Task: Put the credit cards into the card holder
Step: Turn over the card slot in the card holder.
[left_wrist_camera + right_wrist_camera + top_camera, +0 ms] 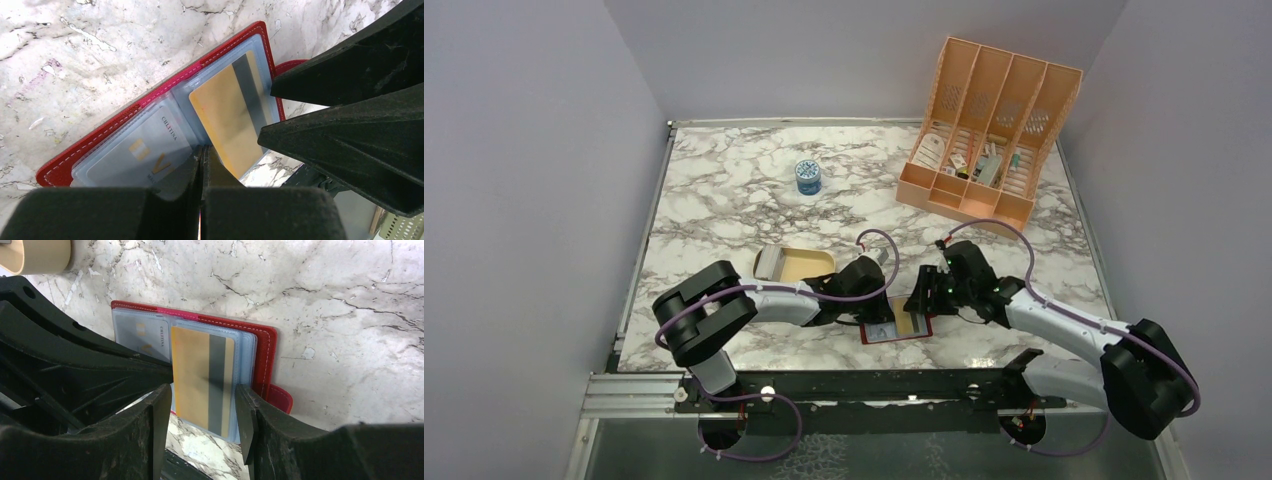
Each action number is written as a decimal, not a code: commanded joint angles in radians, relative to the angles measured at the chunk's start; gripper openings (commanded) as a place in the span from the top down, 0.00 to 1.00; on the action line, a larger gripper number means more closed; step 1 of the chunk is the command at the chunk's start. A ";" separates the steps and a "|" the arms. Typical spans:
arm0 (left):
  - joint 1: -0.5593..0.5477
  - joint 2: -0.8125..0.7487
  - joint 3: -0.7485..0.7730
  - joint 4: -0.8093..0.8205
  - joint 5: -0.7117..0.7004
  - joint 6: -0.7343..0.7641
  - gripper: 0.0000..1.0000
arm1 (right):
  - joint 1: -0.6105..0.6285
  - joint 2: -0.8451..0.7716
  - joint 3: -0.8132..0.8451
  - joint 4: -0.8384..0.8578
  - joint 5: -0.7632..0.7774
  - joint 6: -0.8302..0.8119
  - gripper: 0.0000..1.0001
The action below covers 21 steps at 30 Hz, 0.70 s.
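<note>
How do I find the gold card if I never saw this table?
Look at the near edge of the marble table, where the red card holder lies open. The gold card sticks partly out of one clear pocket. Unlike the grey card beside it, it has a dark stripe.

There was one red card holder [897, 328] on the one marble desk [724, 190], and two credit cards could be counted at it: one yellow card [202, 377] with a dark stripe and one grey card [145, 155]. Further there were one tan tray [809, 262] holding one grey stack [770, 263] too small to count, one peach organizer [989, 130] with four slots, and one blue round tin [808, 177]. Two arms were there, each with one pincer: the left pincer [202, 152] and the right pincer [204, 390].
</note>
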 commanded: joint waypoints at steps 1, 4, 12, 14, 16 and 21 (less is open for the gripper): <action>-0.006 0.011 0.011 -0.017 -0.010 0.011 1.00 | 0.005 0.011 -0.012 0.047 0.010 -0.013 0.50; -0.006 0.009 0.013 -0.016 -0.010 0.011 1.00 | 0.005 0.016 -0.013 0.047 0.011 -0.013 0.50; -0.006 0.015 0.011 -0.007 -0.007 0.006 1.00 | 0.005 0.015 -0.015 0.065 -0.027 -0.006 0.50; -0.007 0.017 0.010 -0.006 -0.007 0.007 1.00 | 0.005 0.012 -0.017 0.073 -0.038 -0.001 0.50; -0.008 0.018 0.010 -0.005 -0.005 0.006 1.00 | 0.005 0.010 -0.022 0.089 -0.058 0.004 0.50; -0.008 0.017 0.007 0.001 -0.004 0.003 1.00 | 0.005 -0.009 -0.032 0.122 -0.101 0.025 0.50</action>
